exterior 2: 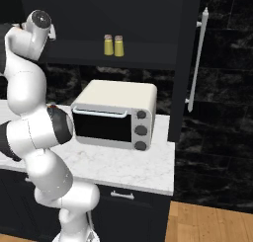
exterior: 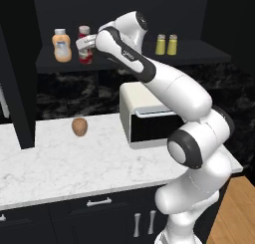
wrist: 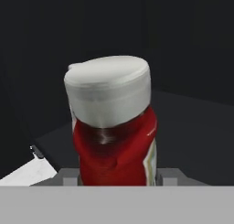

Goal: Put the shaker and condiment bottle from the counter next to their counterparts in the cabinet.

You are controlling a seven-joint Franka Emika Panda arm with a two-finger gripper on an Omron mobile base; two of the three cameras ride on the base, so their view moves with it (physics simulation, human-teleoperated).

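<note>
Two shakers [exterior: 167,44] are already standing side by side on the cabinet [exterior: 209,51] shelf, so the red bottle looks like the last job. Closest to the hand camera, the condiment bottle [wrist: 115,127] is sitting between the jaws. The gripper [exterior: 85,45] is squeezing it on both sides. The bottle is standing tall, with its white cap pointing up and its long side running up and down. It is at the shelf, just beside the orange bottle [exterior: 62,45]. I cannot tell if its bottom is touching the shelf yet. If the jaws let go too early, the bottle may drop and tip over. It may also bump the orange bottle if the arm is pushing sideways. Down on the surface [exterior: 60,163], a brown egg-shaped thing [exterior: 79,126] and a toaster oven [exterior 2: 114,113] are resting.
</note>
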